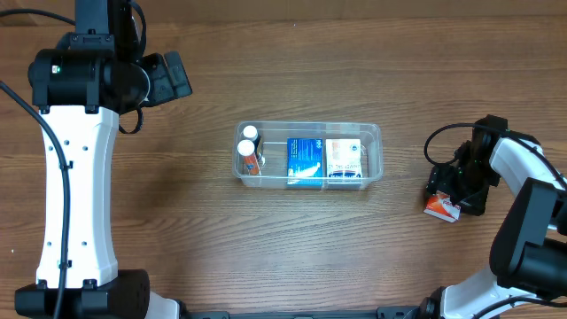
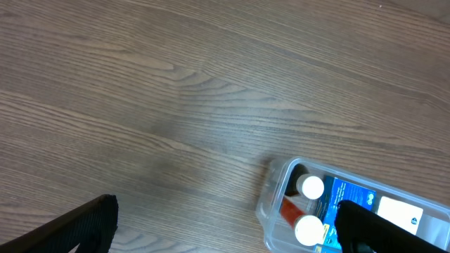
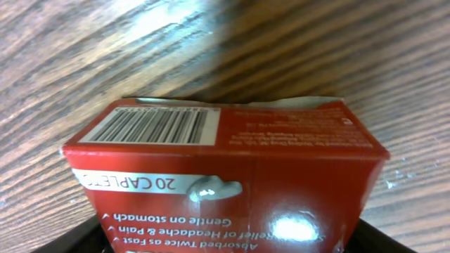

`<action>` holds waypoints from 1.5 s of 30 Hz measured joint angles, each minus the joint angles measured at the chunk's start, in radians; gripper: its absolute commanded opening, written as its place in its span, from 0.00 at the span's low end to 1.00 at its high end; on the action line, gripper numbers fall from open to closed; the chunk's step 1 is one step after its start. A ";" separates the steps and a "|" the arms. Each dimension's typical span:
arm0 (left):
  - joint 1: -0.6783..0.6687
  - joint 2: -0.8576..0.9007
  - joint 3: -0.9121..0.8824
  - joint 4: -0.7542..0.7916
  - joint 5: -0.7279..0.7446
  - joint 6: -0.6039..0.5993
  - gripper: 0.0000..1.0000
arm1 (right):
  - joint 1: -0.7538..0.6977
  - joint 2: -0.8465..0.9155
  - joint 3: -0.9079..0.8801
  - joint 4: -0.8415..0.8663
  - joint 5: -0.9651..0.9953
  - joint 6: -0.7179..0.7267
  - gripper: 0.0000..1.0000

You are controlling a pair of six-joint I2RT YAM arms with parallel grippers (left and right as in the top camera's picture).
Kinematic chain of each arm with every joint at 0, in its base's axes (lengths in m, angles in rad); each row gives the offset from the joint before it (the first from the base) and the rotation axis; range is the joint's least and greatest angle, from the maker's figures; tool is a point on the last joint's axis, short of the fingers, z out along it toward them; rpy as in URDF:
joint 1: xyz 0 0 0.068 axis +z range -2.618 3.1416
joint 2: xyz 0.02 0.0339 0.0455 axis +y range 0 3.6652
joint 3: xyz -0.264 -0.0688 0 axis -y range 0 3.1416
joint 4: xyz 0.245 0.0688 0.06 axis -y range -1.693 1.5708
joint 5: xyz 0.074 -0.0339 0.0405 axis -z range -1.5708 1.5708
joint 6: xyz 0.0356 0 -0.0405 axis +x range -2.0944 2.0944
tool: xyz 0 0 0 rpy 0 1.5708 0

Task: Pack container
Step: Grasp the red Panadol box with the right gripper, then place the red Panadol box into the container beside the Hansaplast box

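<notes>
The clear plastic container (image 1: 373,133) stands at the table's middle. It holds two white-capped bottles (image 1: 246,147) at its left end, a blue box (image 1: 305,159) and a white box (image 1: 344,159). The left wrist view shows its left end (image 2: 271,188). My left gripper (image 1: 174,78) is open and empty, up at the far left, away from the container; its fingers (image 2: 225,235) are spread wide. My right gripper (image 1: 454,190) is at the right, closed around a red caplet box (image 1: 440,208) that rests at table level. The red box (image 3: 225,161) fills the right wrist view.
Bare wood table surrounds the container. Black cables (image 1: 438,140) loop beside the right arm. The left arm's white link (image 1: 75,195) lies along the table's left side.
</notes>
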 measured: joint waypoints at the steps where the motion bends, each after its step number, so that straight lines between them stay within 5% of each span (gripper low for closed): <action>1: 0.000 0.000 0.000 0.000 0.000 0.000 1.00 | 0.000 0.000 0.000 -0.001 0.000 0.001 0.70; 8: 0.000 0.000 0.000 0.000 0.000 0.000 1.00 | 0.002 0.000 0.019 -0.078 0.000 0.002 0.70; 12: 0.000 0.000 0.000 0.002 0.000 0.000 1.00 | 0.064 -0.014 0.225 -0.229 -0.009 0.002 0.70; 17: 0.000 0.000 0.000 0.002 0.000 0.000 1.00 | 0.369 -0.157 0.488 -0.284 -0.024 0.002 0.71; 23: 0.000 0.000 0.000 0.002 0.000 0.000 1.00 | 0.674 -0.153 0.499 -0.206 -0.037 0.065 0.72; 30: 0.000 0.000 0.000 -0.001 0.000 0.000 1.00 | 0.686 0.035 0.497 -0.181 -0.037 0.114 0.72; 45: 0.000 0.000 0.000 -0.002 0.000 0.000 1.00 | 0.652 0.048 0.497 -0.170 -0.037 0.133 0.80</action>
